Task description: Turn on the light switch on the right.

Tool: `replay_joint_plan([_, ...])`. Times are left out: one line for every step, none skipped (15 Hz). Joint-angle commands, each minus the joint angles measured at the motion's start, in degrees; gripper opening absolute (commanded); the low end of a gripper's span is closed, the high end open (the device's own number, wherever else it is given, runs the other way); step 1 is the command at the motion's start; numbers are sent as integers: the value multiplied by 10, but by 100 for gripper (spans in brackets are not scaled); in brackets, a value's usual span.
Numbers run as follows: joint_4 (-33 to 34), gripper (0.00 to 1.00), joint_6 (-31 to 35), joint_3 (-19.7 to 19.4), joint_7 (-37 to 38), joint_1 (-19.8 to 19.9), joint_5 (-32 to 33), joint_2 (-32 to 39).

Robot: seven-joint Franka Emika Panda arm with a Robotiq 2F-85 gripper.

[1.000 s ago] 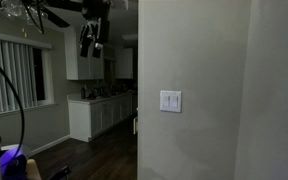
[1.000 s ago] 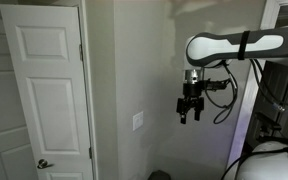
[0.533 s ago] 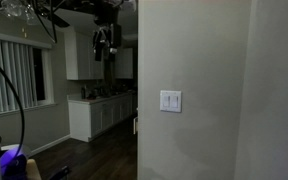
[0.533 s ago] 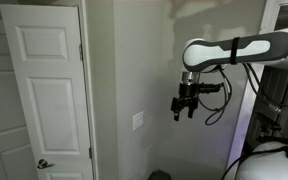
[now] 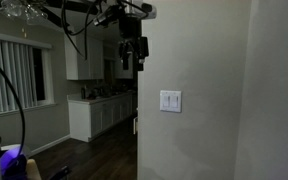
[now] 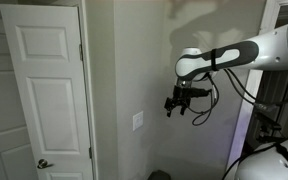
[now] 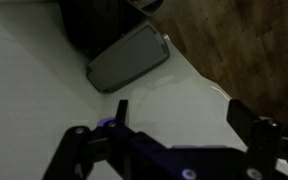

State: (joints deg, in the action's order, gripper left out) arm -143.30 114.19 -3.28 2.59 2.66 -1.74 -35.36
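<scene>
A small white two-gang wall plate is on the pale wall; its right-hand toggle, the light switch, sits beside the left-hand toggle. The plate also shows small in an exterior view. My gripper hangs in the air above and to the left of the plate, apart from the wall; in an exterior view it is up and to the right of the plate. In the wrist view the two dark fingers are spread wide with nothing between them. The plate is out of the wrist view.
A white panel door stands close beside the wall with the plate. A dim kitchen with white cabinets and a window with blinds lies behind the wall corner. A grey object lies on the dark floor below.
The arm has swung the gripper toward the wall with the plate and slightly lower. The fingers stay open. The switch toggles look unchanged.
</scene>
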Motion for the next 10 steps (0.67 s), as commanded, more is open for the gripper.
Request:
replay_joint_plan([19,100,40,-8,-15,6,-1,46])
replay_joint_plan([21,100,48,-10,-16,6,-2,55])
replay_joint_plan([24,100,60,-12,-18,5,-3,65])
replay_joint_plan([27,100,69,-14,-19,5,-3,73])
replay_joint_plan([32,100,82,-15,-19,4,-5,85])
replay_joint_plan([35,100,89,-16,-19,4,-6,94])
replay_joint_plan([40,100,96,-19,-22,2,-11,105])
replay_joint_plan([42,100,101,-20,-24,1,-13,113])
replay_joint_plan([45,100,107,-21,-27,-2,-17,123])
replay_joint_plan([48,100,111,-21,-29,-2,-19,131])
